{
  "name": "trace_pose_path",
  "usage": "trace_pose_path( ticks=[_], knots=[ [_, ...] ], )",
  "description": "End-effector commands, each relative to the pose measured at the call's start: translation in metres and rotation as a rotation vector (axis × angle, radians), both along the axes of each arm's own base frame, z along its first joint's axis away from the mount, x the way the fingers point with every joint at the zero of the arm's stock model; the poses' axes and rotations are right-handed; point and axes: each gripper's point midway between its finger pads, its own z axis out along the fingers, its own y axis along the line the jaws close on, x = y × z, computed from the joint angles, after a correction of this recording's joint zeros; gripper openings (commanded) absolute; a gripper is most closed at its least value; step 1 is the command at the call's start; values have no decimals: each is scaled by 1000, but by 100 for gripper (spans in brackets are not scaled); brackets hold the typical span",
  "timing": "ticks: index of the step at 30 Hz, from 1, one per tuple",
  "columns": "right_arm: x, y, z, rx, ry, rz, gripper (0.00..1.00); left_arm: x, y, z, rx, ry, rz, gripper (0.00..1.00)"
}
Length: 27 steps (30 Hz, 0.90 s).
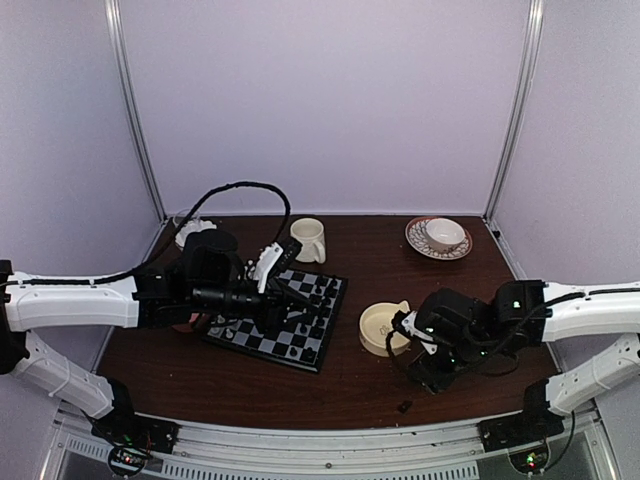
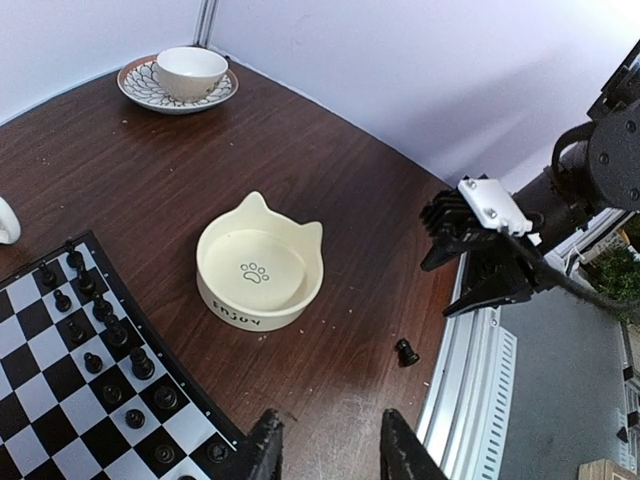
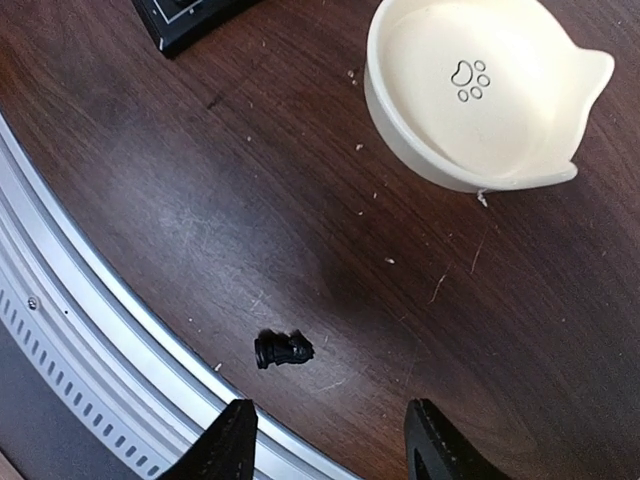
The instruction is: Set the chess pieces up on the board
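Close to the near edge of the table [image 3: 150, 180], one black chess piece [image 3: 284, 350] lies on its side, off the board. The right gripper [image 3: 330, 445] hangs just over it, fingers apart, holding nothing. A bit farther sits a cream bowl [image 3: 420, 150] with cat ears. Left of it is the board [image 2: 40, 395], with black chess pieces [image 2: 117, 335] standing in rows along one edge. The left gripper [image 2: 330, 455] is by the board's edge, fingers apart, holding nothing. At the back stand a mug [image 1: 308, 240] and a cup [image 1: 445, 233] on a plate [image 1: 412, 238].

Board [image 3: 185, 25] cut off at top; fallen piece [image 3: 283, 350] of unclear kind.
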Motion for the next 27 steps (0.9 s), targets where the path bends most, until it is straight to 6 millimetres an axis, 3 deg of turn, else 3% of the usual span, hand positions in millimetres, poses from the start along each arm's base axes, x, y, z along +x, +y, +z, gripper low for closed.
trace_pose_path(
  ticks=[1, 6, 9, 13, 15, 22, 27],
  knots=[
    [-1, 7, -4, 13, 24, -80, 51, 2, -1, 4, -7, -37, 2, 34],
    [8, 26, 1, 253, 7, -407, 67, 5, -1, 1, 6, -37, 15, 35],
    [11, 31, 6, 347, -32, -555, 70, 6, -1, 0, 10, -38, 19, 35],
    [8, -2, 1, 210, -93, -860, 69, 8, 0, -3, 17, -38, 31, 35],
    [-2, -8, -3, 109, -64, -971, 68, 7, -1, -1, 10, -32, 29, 35],
    [-24, 17, -26, -75, -13, -1133, 68, 7, 0, 2, 0, -20, 37, 35],
    [-30, 1, -39, -87, -10, -1253, 69, 7, 3, 2, -3, -26, 51, 35]
  ],
)
